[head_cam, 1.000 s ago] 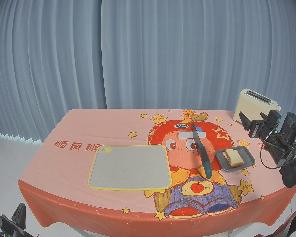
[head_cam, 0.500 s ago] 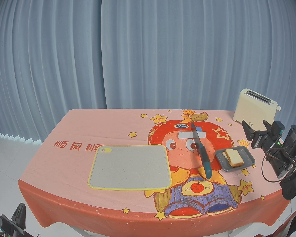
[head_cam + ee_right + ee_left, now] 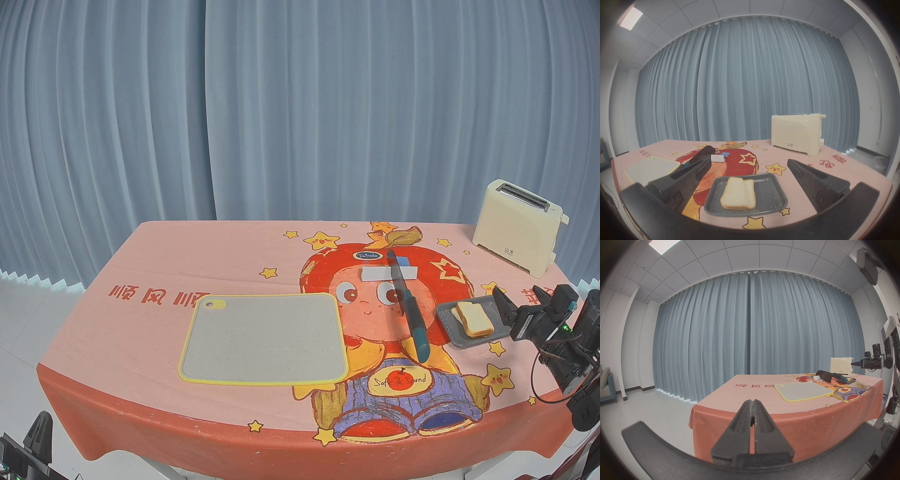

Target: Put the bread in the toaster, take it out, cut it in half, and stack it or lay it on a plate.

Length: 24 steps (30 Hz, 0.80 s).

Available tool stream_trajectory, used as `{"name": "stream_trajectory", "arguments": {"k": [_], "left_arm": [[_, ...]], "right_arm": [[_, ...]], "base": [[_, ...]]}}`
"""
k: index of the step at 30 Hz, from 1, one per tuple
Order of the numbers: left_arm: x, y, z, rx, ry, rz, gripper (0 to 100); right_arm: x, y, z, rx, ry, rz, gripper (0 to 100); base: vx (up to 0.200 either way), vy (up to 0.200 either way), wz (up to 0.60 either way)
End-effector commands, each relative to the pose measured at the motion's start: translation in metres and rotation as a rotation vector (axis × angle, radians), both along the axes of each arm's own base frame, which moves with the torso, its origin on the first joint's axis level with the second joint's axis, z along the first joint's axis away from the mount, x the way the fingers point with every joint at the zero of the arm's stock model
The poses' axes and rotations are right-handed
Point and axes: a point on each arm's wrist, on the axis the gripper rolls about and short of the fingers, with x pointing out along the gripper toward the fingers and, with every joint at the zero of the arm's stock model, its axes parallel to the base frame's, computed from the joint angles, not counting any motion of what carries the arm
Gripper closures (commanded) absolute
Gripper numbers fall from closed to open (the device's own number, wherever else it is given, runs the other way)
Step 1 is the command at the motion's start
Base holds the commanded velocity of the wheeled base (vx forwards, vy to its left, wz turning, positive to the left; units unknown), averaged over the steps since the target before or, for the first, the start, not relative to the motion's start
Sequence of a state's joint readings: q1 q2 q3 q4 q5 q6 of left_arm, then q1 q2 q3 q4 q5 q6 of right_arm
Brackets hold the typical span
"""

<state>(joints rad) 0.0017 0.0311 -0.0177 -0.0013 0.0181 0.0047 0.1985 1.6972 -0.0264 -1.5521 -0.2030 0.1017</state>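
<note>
Bread [image 3: 474, 317]: flat on grey tray [image 3: 459, 338], near right edge of bench [image 3: 187, 256].
Right gripper [image 3: 748, 162]: jaws apart, just beside tray.
Left gripper [image 3: 752, 402]: jaws together, off bench's front-left corner.

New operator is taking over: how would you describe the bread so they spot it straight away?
Find the cream toaster at the table's far right corner, then come nearer to the dark grey tray just right of the knife. The bread lies flat in that tray: pale, tan-crusted, the only food in sight.
</note>
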Motion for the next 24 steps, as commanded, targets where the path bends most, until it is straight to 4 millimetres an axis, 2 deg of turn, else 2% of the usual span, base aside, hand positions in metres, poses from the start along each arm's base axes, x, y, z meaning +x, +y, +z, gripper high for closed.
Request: {"name": "stream_trajectory", "arguments": {"k": [1, 6, 14, 24], "left_arm": [[0.001, 0.0, -0.005, 0.0, 0.017, 0.0, 100], [0.001, 0.0, -0.005, 0.0, 0.017, 0.0, 100], [0.001, 0.0, -0.005, 0.0, 0.019, 0.0, 100], [0.001, 0.0, -0.005, 0.0, 0.019, 0.0, 100]], "right_arm": [[-0.003, -0.003, -0.007, 0.017, 0.036, -0.025, 0], [-0.003, -0.012, -0.004, 0.021, 0.019, -0.072, 0], [-0.01, -0.014, 0.008, 0.033, -0.04, -0.075, 0], [-0.029, -0.018, 0.033, 0.051, -0.173, -0.117, 0]], "base": [[0.0, 0.0, 0.0], [0.0, 0.0, 0.0], [0.0, 0.0, 0.0], [0.0, 0.0, 0.0]]}}
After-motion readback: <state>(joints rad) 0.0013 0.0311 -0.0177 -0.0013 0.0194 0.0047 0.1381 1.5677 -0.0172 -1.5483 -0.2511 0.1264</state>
